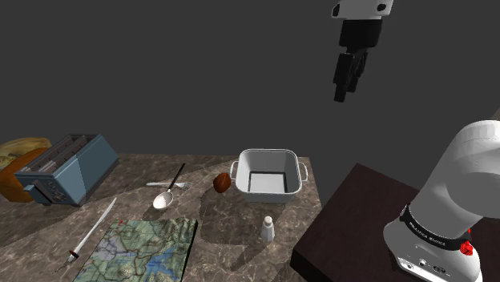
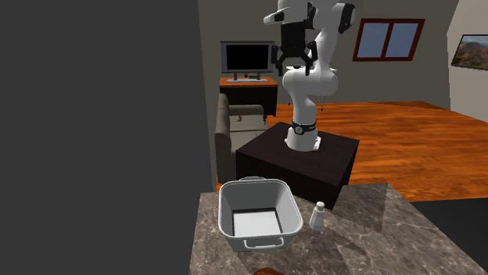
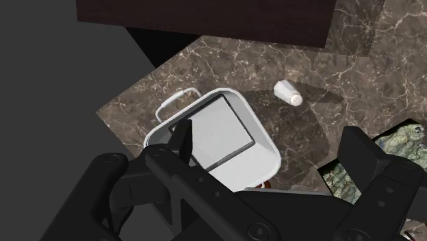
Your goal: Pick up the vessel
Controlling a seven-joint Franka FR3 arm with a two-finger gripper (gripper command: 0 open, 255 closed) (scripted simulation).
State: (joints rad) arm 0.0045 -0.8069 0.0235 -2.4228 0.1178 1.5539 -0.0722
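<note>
**Desk:** What lies on the dark, veined, marble-look surface (image 1: pixel 232 240), reading from the shoulder view's left?

**Photographer:** A brown rounded shape (image 1: pixel 14 160), half hidden behind a blue-grey, boxy, two-slot toaster (image 1: pixel 68 168) and too cut off to name. Next come a slim, white-bladed utensil (image 1: pixel 92 231) beside a flat printed map (image 1: pixel 143 250), a pale metal spoon (image 1: pixel 164 198), and a small, reddish-brown round lump (image 1: pixel 222 183).

**Desk:** And the task's thing?

**Photographer:** The white, square, smooth-walled, two-handled vessel (image 1: pixel 268 162) stands upright near the surface's far edge, just beside the lump. A small white shaker (image 1: pixel 268 230) stands apart in front of it.

**Desk:** The arm?

**Photographer:** The all-black pincer (image 1: pixel 343 90) hangs high above the surface, well apart from the vessel. Its fingers (image 3: pixel 179 147) are spread wide. In the wrist view the vessel lies far below between them, untouched. The dark brown box stand (image 1: pixel 352 216) is cut off at the shoulder view's lower edge.
</note>
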